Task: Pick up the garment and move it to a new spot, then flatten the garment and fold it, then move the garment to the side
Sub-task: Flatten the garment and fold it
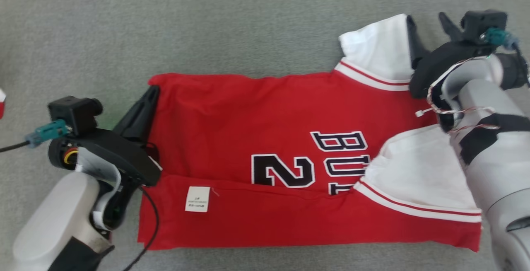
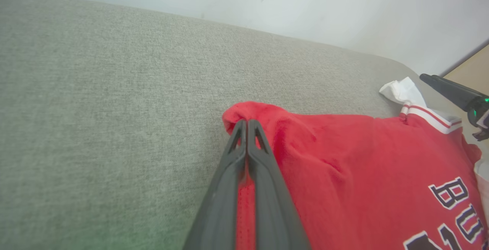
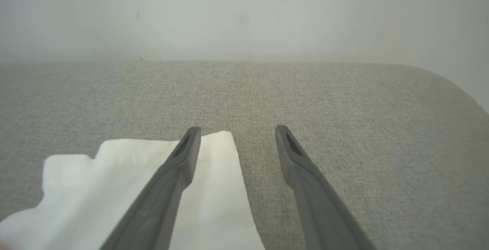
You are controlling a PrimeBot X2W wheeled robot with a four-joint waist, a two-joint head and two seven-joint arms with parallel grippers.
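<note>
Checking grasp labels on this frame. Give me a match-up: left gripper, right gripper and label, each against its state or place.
1 left gripper
2 right gripper
3 label

A open, one finger over the white sleeve
B on the near fold of the jersey
C shut on the jersey's red corner

Pairs: 1-C, 2-A, 3-B

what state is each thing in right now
jersey, flat on the grey surface, near edge folded over the front
left jaws, shut on its far left corner
right jaws, open, astride the edge of the far sleeve
near sleeve, folded in over the lettering
</note>
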